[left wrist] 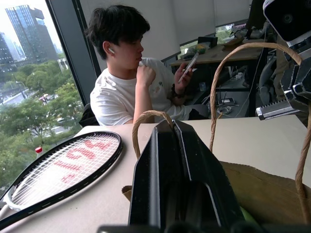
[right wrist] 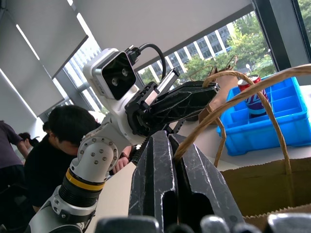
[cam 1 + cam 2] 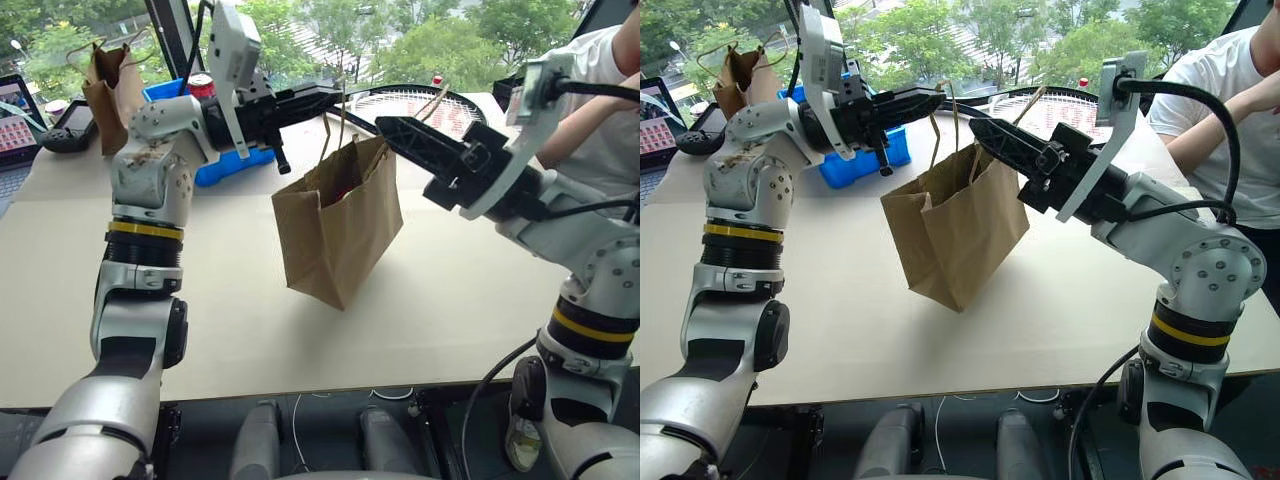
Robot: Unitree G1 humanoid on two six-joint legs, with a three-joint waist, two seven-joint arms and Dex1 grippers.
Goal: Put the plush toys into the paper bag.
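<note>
The paper bag (image 3: pixel 340 225), light-brown kraft, hangs tilted over the table (image 3: pixel 450 310) between my two grippers. My left gripper (image 3: pixel 333 96) reaches in from the left and is shut on one twine handle (image 1: pixel 146 116), which loops around its fingers. From the right, my right gripper (image 3: pixel 388 126) is shut on the other twine handle (image 2: pixel 221 109). A bit of red (image 3: pixel 344 192) shows inside the bag's mouth, and a sliver of light green (image 1: pixel 247 215) shows in it too. I cannot make out the plush toys any further.
A narrower, darker paper bag (image 3: pixel 112 85) stands at the back left beside a laptop (image 3: pixel 14 130). A blue bin (image 3: pixel 240 160) with a soda can (image 3: pixel 201 85) sits behind my left arm. A tennis racket (image 3: pixel 415 100) lies at the back. A person (image 3: pixel 600 120) sits at the right.
</note>
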